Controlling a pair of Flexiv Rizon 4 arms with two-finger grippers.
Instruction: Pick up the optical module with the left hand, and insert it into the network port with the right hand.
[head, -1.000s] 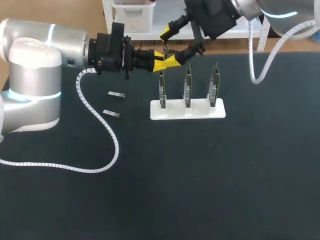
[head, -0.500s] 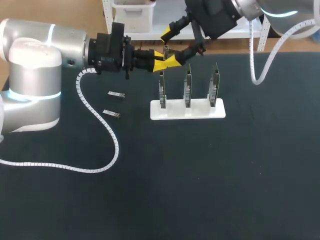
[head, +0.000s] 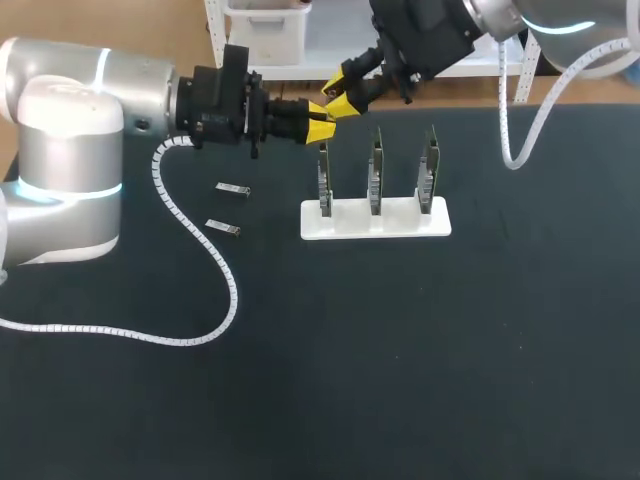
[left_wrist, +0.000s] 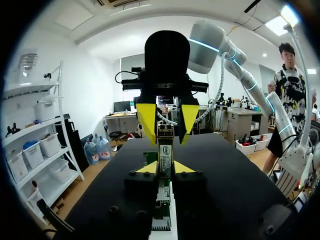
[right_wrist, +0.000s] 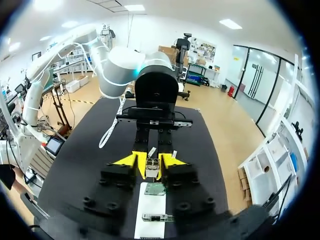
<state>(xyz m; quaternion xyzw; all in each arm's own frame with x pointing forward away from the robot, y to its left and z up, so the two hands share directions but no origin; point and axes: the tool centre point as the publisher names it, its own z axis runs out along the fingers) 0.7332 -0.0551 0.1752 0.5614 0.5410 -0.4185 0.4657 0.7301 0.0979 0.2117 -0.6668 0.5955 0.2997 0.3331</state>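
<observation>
A robotics lab: left arm (head: 70, 140) and right arm (head: 560, 20) over a black table (head: 400, 350) (circuit boards (head: 375, 165) racked upright).

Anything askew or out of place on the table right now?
Nothing stands out. Three green circuit boards stand upright in the white rack; two silver modules lie flat on the black tabletop beside it. Left gripper pinches the silver optical module above the leftmost board; right gripper is closing on it.

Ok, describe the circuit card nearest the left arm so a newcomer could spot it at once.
Find the white stand in the middle of the black table; three green cards stand upright in it in a row. Yours is the end card on the left arm's side, the only one just under the yellow-tipped jaws holding the optical module.
</observation>
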